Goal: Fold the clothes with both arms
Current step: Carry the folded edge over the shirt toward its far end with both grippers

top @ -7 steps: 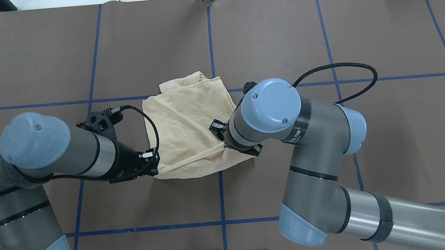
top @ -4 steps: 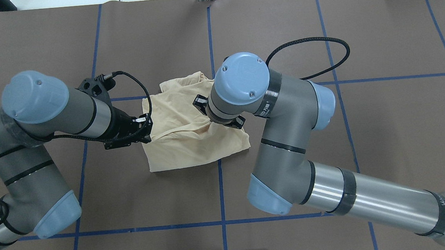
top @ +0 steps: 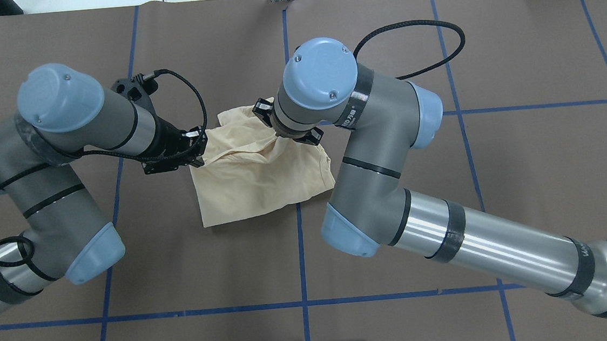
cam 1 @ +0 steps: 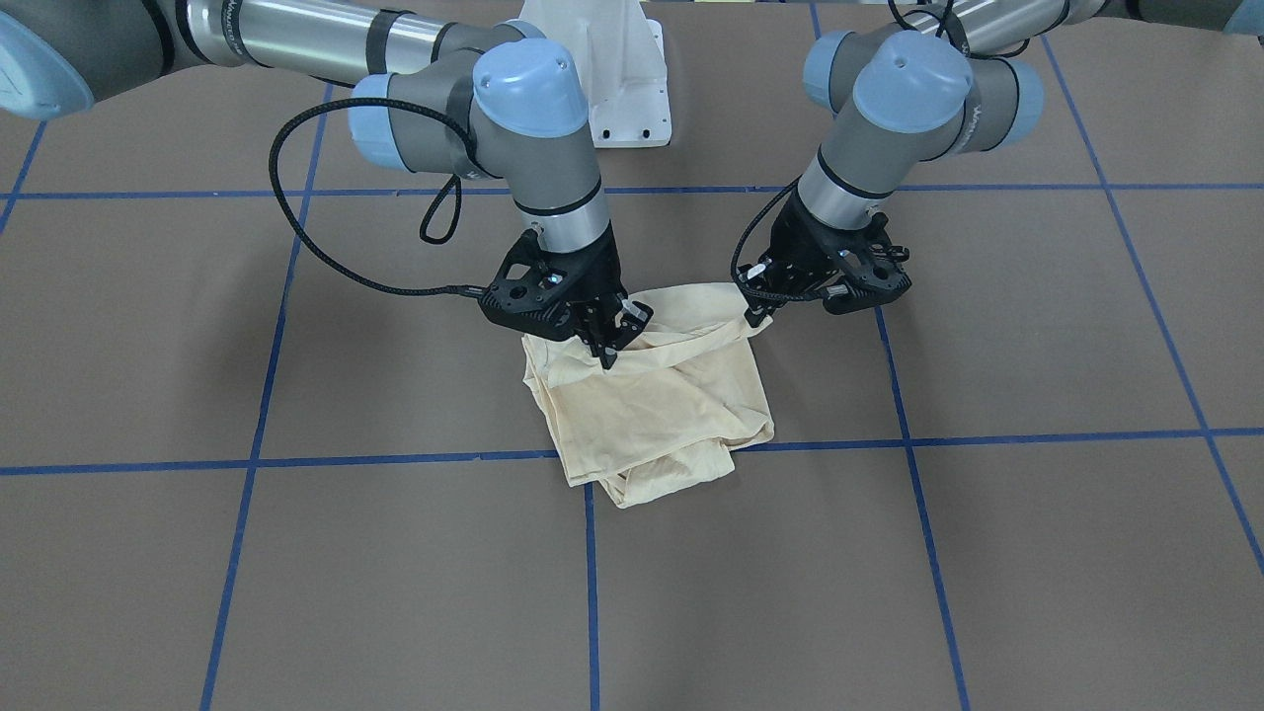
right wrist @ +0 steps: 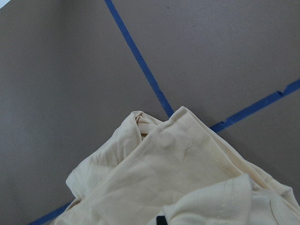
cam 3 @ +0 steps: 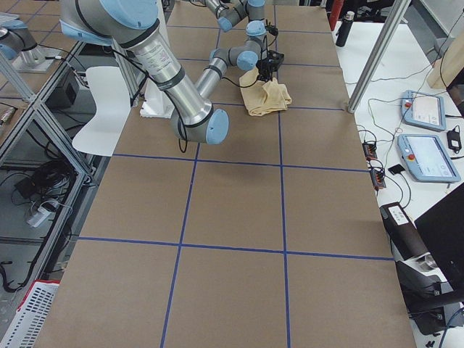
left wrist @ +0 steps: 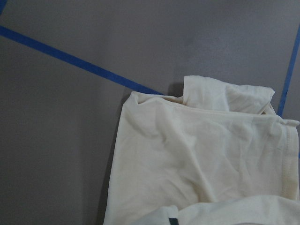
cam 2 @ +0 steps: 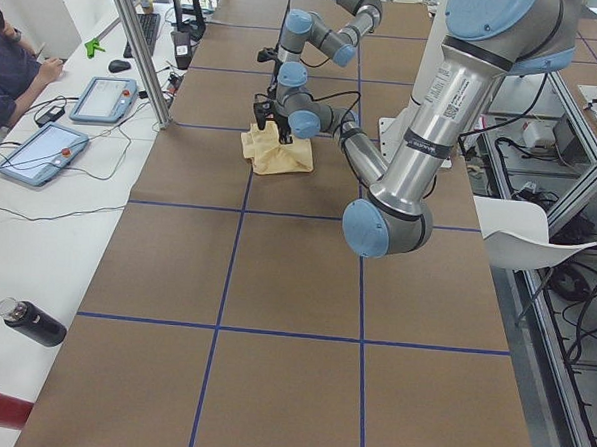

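Observation:
The clothes are one pale cream-yellow shirt, bunched and partly folded near the table's middle, also seen in the front view. No print shows. My left gripper is at the shirt's left edge, shut on a lifted corner. My right gripper is shut on a raised fold at the shirt's other side; from overhead its fingers are hidden under the wrist. A taut ridge of cloth runs between the two grips. Both wrist views look down on rumpled cloth.
Brown table cover with blue tape grid lines. A white pedestal base stands behind the arms. Black cables loop off both wrists. A side bench holds tablets, bottles and a seated person.
Both arms have moved away from the robot's base, carrying the shirt's near edge up and over toward its far edge. The shirt's footprint is shorter.

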Tool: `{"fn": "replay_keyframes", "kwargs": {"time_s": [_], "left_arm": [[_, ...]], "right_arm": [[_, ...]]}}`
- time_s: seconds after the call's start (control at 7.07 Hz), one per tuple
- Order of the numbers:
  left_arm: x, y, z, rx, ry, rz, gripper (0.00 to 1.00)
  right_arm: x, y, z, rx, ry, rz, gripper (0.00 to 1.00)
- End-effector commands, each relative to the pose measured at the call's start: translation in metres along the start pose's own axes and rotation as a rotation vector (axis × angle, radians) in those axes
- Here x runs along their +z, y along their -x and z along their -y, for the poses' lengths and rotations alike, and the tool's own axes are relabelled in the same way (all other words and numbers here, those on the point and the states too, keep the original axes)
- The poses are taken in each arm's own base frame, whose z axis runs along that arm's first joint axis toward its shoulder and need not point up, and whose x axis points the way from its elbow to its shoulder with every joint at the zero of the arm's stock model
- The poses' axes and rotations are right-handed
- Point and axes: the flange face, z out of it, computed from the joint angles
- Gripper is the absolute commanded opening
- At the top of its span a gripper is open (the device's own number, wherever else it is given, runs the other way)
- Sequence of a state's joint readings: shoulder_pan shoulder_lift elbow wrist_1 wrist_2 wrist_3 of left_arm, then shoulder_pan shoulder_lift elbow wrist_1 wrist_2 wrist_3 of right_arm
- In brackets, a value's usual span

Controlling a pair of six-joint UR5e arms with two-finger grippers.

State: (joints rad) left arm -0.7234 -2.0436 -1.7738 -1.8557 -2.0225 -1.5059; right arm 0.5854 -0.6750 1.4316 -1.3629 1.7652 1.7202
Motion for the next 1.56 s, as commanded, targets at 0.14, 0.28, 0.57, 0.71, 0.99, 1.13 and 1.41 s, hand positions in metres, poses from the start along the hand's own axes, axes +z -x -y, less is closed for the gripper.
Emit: {"fn": "replay_keyframes", "kwargs": {"time_s": [0.14, 0.28, 0.57, 0.71, 0.99, 1.13, 1.41], "left_arm": [[0.026, 0.011, 0.018, 0.002, -0.006, 0.015, 0.0], [0.032, 0.012, 0.02, 0.006, -0.006, 0.007, 0.0], [0.037, -0.001, 0.023, 0.002, -0.006, 0.005, 0.0], [0.036, -0.003, 0.023, 0.002, -0.006, 0.002, 0.0], [0.037, -0.001, 0.024, 0.002, -0.007, 0.004, 0.0], [0.037, -0.001, 0.024, 0.002, -0.007, 0.004, 0.35], [0.025, 0.003, 0.04, -0.008, -0.031, 0.0, 1.0]], "right_arm": [[0.051, -0.003, 0.021, -0.006, -0.022, 0.019, 0.0], [0.049, 0.0, 0.02, -0.006, -0.021, 0.023, 0.0], [0.045, 0.01, 0.018, -0.007, -0.019, 0.03, 0.0], [0.046, 0.013, 0.018, -0.007, -0.019, 0.03, 0.0], [0.048, 0.011, 0.019, -0.003, -0.021, 0.025, 0.0], [0.049, 0.011, 0.019, -0.003, -0.021, 0.025, 0.52], [0.041, 0.012, 0.043, 0.025, -0.034, 0.03, 0.99]]}}
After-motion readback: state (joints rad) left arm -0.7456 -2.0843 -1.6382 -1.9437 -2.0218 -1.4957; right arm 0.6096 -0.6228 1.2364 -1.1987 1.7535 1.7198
